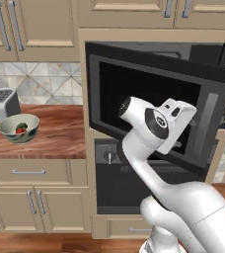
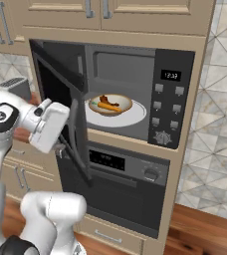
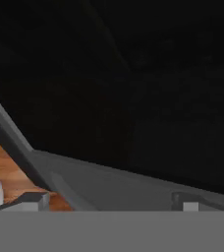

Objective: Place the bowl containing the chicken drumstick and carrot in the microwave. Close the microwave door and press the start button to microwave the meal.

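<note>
Beige cabinet wood frames the microwave point(image 1: 203, 54) in the left base view, where the microwave door point(image 1: 154, 108) is swung partly open and the robot's white wrist is seen in front of its black window. The vertical grey bar handle point(image 1: 206, 129) is seen at the door's right edge. Left of the microwave, on a wooden counter point(image 1: 60, 133), a grey-green bowl point(image 1: 18, 128) with vegetables is set just beside a toaster point(image 1: 1, 106). Below the microwave a black oven point(image 1: 115, 180) is built in.

In the right base view, another bowl point(image 2: 110, 105) is seen inside the microwave on the white turntable point(image 2: 130, 118), with the chicken drumstick point(image 2: 105, 99) and the carrot point(image 2: 108, 106) lying in it. The button panel point(image 2: 168, 99) stands at the microwave's right. The half-open door is placed between the robot's hand and the cavity.

In the hand view, the gripper point(image 3: 111, 203) is held close against the door's black window, the grey door frame slanting across. The fingertips point(image 3: 33, 201) are spread wide apart, with nothing gripped between them.
</note>
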You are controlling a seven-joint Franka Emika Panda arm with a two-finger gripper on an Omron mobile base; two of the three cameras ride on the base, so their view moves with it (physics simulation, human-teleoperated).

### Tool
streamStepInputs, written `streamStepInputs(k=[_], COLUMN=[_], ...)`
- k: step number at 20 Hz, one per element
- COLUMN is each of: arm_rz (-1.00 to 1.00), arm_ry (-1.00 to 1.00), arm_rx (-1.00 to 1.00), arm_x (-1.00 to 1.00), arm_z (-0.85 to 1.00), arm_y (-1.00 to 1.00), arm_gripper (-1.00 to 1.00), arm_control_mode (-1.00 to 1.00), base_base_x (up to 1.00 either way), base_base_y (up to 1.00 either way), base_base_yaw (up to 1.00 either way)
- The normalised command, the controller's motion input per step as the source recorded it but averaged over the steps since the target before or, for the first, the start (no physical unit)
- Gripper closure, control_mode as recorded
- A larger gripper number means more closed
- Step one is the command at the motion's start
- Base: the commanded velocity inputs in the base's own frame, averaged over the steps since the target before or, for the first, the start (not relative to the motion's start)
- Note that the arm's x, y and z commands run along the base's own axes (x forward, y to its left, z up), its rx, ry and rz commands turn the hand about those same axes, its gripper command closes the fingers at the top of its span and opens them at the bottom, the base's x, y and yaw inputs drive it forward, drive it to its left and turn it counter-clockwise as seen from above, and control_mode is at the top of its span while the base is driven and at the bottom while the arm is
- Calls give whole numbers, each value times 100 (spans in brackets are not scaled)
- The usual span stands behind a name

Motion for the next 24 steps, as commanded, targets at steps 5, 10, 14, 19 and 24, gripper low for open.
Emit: streamStepInputs(k=[5,10,14,19,24], arm_rz=[19,26,32,38,39], arm_ry=[27,6,-3,-14,-12], arm_rx=[0,0,0,0,1], arm_x=[100,100,100,93,99], arm_z=[4,3,4,0,0], arm_y=[-24,-18,-27,-38,-41], arm_gripper=[-100,-100,-100,-100,-100], arm_control_mode=[-100,-100,-100,-100,-100], base_base_x=[0,0,0,0,0], base_base_y=[0,0,0,0,0], base_base_yaw=[0,0,0,0,0])
